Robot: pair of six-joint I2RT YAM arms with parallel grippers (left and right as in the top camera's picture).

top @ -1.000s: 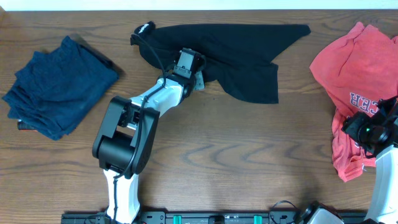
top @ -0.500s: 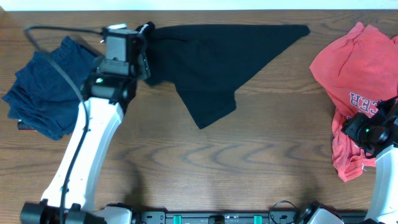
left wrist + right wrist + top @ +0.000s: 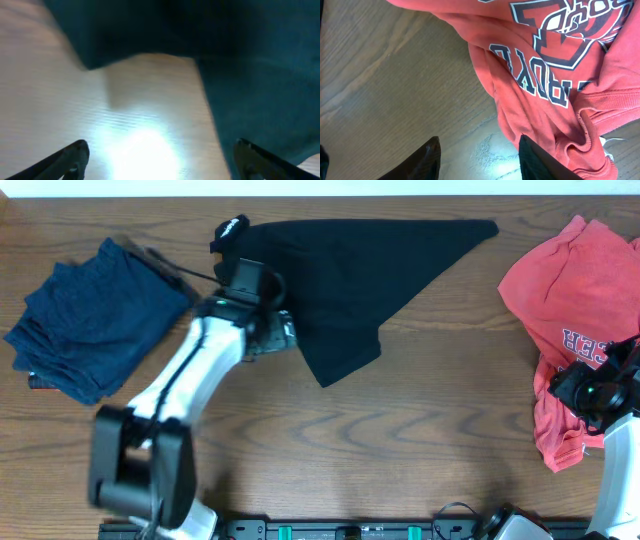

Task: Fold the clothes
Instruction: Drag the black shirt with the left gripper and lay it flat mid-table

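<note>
The clothes lie in three places. A black shirt [image 3: 350, 280] is spread as a flat triangle along the far edge, and it shows dark at the top and right of the left wrist view [image 3: 260, 75]. My left gripper [image 3: 283, 335] [image 3: 160, 145] hovers over bare wood at the shirt's lower left edge, open wide and holding nothing. A coral-red printed T-shirt [image 3: 580, 290] [image 3: 555, 75] lies crumpled at the right. My right gripper [image 3: 590, 392] [image 3: 479, 140] hangs open over its left edge, with one finger [image 3: 540, 160] beside the fabric.
A heap of navy-blue garments [image 3: 95, 320] sits at the far left. The wooden table [image 3: 400, 440] shows bare in the middle and front. The left arm [image 3: 170, 400] runs diagonally from the front edge towards the black shirt.
My left gripper pulled the black shirt's corner to the left, opened and let go. It has since swung back right to the shirt's lower left edge. The right arm has not moved.
</note>
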